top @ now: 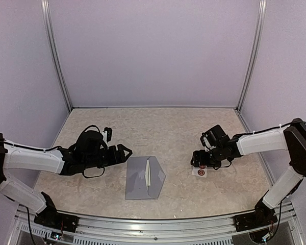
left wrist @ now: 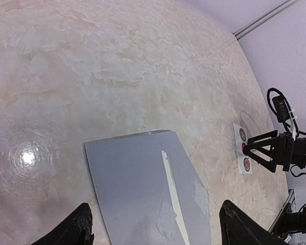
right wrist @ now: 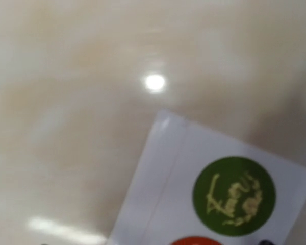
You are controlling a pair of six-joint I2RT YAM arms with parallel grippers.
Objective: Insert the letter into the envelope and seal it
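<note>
Where lilac walls (top: 153, 51) enclose it, marbled beige tabletop (top: 168, 132) — envelope (top: 142, 179) lying flat

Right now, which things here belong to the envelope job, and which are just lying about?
Job: envelope; sticker strip, probably for sealing, by the right gripper.
Lying about: nothing else shows.
</note>
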